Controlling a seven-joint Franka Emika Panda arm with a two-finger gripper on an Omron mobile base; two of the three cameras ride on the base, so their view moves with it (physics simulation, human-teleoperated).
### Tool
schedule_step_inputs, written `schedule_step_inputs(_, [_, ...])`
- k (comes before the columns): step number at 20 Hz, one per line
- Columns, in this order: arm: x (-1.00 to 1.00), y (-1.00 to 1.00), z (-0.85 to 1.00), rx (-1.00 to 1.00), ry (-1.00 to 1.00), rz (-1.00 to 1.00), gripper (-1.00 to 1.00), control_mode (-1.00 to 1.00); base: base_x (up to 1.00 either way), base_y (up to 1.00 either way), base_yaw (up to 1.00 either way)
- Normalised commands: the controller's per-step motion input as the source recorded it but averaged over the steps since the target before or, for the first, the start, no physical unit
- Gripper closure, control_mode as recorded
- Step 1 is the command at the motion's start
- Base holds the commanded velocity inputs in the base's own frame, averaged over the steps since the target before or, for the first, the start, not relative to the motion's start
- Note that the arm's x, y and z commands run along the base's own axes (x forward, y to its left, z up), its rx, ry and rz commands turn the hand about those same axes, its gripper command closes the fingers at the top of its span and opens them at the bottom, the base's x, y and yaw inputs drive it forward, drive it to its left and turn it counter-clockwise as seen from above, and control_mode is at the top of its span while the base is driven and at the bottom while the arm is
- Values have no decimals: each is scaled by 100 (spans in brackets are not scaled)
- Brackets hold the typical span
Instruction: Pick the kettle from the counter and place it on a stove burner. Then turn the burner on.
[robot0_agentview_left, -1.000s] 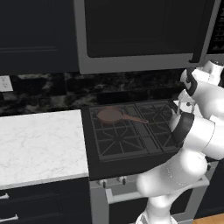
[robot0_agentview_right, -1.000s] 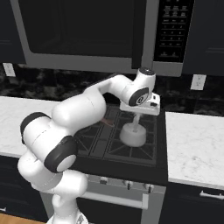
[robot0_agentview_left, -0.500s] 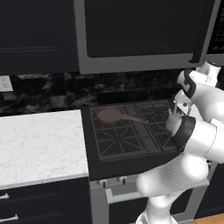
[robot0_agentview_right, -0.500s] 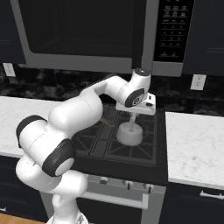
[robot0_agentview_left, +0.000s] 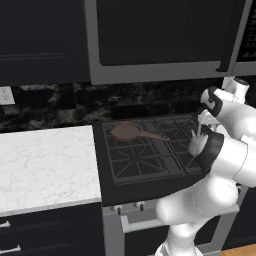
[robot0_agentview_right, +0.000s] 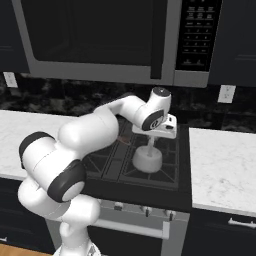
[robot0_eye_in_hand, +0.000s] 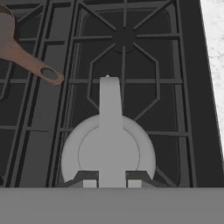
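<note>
The silver-grey kettle (robot0_agentview_right: 147, 159) sits low over the front right stove burner (robot0_agentview_right: 166, 173) of the black cooktop; I cannot tell whether it touches the grate. My gripper (robot0_agentview_right: 150, 142) points straight down and is shut on the kettle's arched handle. From the hand view the kettle (robot0_eye_in_hand: 108, 153) is a round disc below me, its handle band running up between my gripper (robot0_eye_in_hand: 111, 180) tips, with another stove burner (robot0_eye_in_hand: 124, 37) beyond it. In the left base view the kettle (robot0_agentview_left: 195, 145) peeks out beside my forearm. The white marble counter (robot0_agentview_left: 45, 165) flanks the stove.
A copper-brown pan (robot0_agentview_left: 127, 131) lies on the back left grate, its long handle (robot0_eye_in_hand: 30, 61) pointing toward the kettle. Stove knobs (robot0_agentview_right: 145, 211) line the front panel. A microwave (robot0_agentview_right: 100, 40) hangs overhead. More counter (robot0_agentview_right: 225, 165) lies right of the stove.
The gripper has come down and slightly left with the kettle in it, bringing the kettle lower onto the front right grate. The pan has not moved.
</note>
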Motion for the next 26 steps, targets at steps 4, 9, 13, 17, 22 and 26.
schedule_step_inputs(4, [0,1,-15,0,-5,0,100,-100,0,0,0])
schedule_step_inputs(9, [19,2,10,-2,-12,0,100,-100,0,0,0])
schedule_step_inputs(13, [56,0,6,-3,0,0,100,-100,0,0,0])
schedule_step_inputs(17, [34,0,0,-1,0,0,100,-100,0,0,0])
schedule_step_inputs(22, [-1,-3,-8,0,0,0,100,-100,0,0,0])
schedule_step_inputs(26, [0,-1,-34,0,0,0,100,-100,0,0,0])
